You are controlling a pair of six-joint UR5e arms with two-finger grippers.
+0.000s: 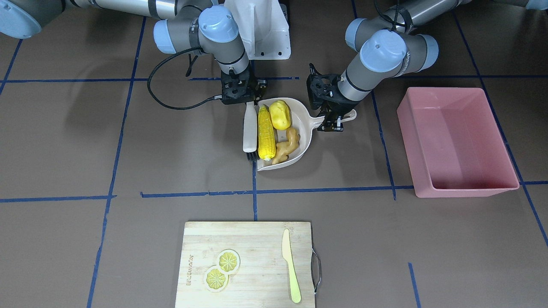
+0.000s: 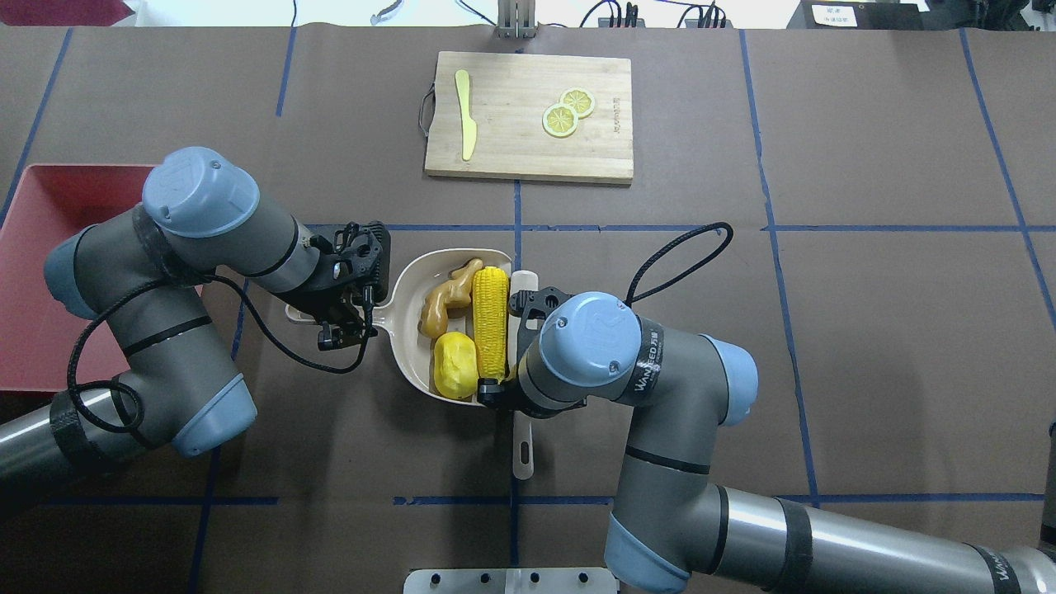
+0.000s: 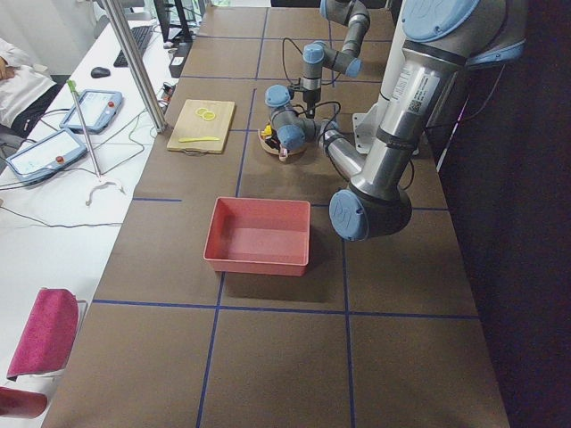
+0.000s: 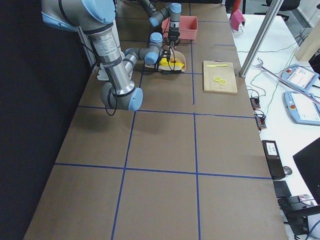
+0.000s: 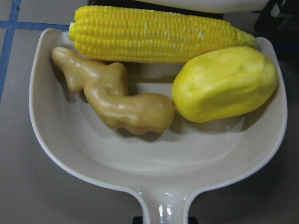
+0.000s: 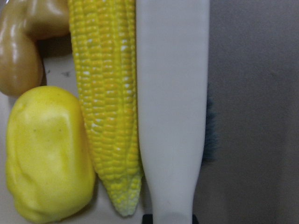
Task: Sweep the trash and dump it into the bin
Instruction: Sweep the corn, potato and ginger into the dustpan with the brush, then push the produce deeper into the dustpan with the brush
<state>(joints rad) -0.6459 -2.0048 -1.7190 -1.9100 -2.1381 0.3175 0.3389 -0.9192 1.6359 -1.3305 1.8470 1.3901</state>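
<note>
The corn (image 1: 265, 132), yellow lump (image 1: 280, 114) and ginger (image 1: 287, 146) lie loose in the dustpan (image 1: 306, 126) at the middle of the front view. They look like light, hard, smooth toys that would likely roll if the pan tips, so carry it level by its handle. The left gripper (image 1: 333, 122), slanting down from the upper right, is clamped on that handle with the pink bin (image 1: 458, 141) at the right, while the right gripper (image 1: 246, 99), pointing down, grips the brush (image 1: 249, 128) beside the corn.

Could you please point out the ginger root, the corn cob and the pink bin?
ginger root (image 5: 119, 105), left wrist view, middle bend.
corn cob (image 1: 265, 132), front-facing view, mid-length.
pink bin (image 1: 460, 141), front-facing view, bare floor.
</note>
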